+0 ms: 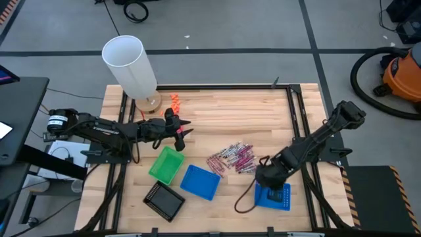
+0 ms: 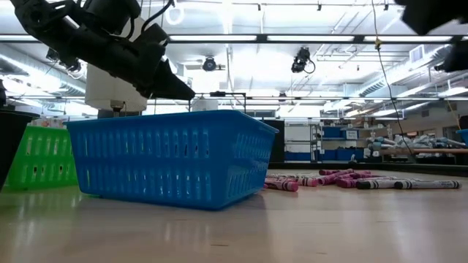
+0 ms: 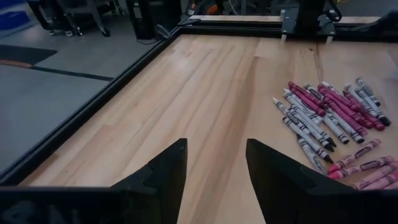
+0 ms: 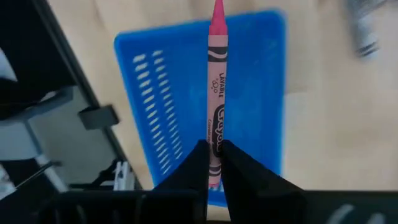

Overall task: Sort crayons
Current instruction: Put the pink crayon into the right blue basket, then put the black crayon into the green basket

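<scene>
A pile of pink, maroon and grey crayons point(image 1: 230, 158) lies on the wooden table, and the left wrist view shows the crayons point(image 3: 329, 118) too. My right gripper point(image 4: 215, 163) is shut on one pink crayon point(image 4: 216, 93) above a small blue tray point(image 4: 180, 99) at the table's right near side point(image 1: 275, 196). My left gripper point(image 3: 216, 163) hovers open over bare wood left of the pile, nothing between its fingers point(image 1: 183, 129). My right gripper pinches the pink crayon near its blunt end point(image 4: 215, 149) between its two fingers. The fingers point steeply down and the crayon runs on in line with them, its tip point(image 4: 217, 9) away from the gripper. It hangs clear above the blue tray.
A green tray point(image 1: 166, 164), another blue tray point(image 1: 199, 182) and a black tray point(image 1: 164, 201) sit near the front left. A white cylinder point(image 1: 131, 66) and orange bits point(image 1: 175, 102) stand at the far left. A dark cable point(image 1: 245, 201) loops beside the right blue tray.
</scene>
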{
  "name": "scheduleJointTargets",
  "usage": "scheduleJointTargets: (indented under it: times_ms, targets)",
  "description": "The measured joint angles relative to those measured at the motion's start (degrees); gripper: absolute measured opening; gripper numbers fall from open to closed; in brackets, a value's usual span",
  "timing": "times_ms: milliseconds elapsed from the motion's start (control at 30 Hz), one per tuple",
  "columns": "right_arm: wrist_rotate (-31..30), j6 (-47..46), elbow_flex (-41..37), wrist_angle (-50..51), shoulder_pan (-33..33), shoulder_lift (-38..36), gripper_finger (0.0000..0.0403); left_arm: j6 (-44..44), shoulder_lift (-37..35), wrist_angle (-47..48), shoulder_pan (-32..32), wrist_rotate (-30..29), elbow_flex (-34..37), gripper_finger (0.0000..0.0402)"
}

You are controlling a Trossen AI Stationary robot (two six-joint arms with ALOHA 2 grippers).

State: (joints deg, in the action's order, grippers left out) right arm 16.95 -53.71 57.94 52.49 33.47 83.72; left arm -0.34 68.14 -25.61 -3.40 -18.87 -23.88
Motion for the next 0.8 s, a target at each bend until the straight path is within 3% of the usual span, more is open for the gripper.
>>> scheduleJointTargets:
  times_ms: [433,800]
  targets:
    - [0.96,-13.76,-6.12,-6.12,5.57,0.02,0.006,1.38,0.0,-1.97,-0.02,-0.72,0.0,0.0176]
    - [3.26,-12.39,-6.12,-5.64,3.32,-1.77,0.0086,1.29,0.0,-2.12,-0.02,-0.7,0.0,0.0176]
